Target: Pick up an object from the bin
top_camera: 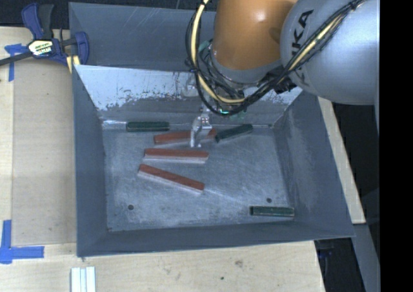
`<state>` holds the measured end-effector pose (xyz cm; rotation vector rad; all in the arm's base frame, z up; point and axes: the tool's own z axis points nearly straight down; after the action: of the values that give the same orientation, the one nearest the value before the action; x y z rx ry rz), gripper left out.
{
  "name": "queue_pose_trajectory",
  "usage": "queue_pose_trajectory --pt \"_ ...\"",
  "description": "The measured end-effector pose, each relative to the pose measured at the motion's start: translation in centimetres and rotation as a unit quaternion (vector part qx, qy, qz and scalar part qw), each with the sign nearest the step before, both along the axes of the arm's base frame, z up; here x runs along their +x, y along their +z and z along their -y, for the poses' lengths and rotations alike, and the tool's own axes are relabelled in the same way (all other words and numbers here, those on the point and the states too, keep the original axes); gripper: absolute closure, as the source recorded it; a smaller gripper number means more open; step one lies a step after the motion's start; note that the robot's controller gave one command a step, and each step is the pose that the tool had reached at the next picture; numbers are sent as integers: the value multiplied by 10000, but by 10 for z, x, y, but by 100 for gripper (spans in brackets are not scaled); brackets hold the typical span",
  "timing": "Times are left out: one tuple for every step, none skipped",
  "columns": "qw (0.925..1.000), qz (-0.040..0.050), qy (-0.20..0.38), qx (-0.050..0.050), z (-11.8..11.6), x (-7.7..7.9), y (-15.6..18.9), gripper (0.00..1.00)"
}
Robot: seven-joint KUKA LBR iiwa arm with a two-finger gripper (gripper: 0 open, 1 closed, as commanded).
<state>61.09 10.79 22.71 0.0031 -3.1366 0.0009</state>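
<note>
A: Where are the jaws?

B: Low in the bin (90, 174), near the back of its floor, under the arm's orange cover (251, 19). They sit at the right end of the top red bar (173, 137). I cannot tell whether they touch it.

A: Open or closed?

B: I cannot tell how far apart they stand, or whether they grip anything.

A: What lies around them?

B: The 2nd red bar (175, 154) lies just in front of the top one. The 3rd red bar (171, 178) lies tilted in front of that. The near green bar (233, 132) is just right of the jaws. The left green bar (148, 126) is along the back, and the far green bar (271, 211) is well apart at the front right.
</note>
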Motion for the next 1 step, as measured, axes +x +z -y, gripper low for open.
queue_pose_trajectory --pt "10000 42 -8 8 0 2 5 0"
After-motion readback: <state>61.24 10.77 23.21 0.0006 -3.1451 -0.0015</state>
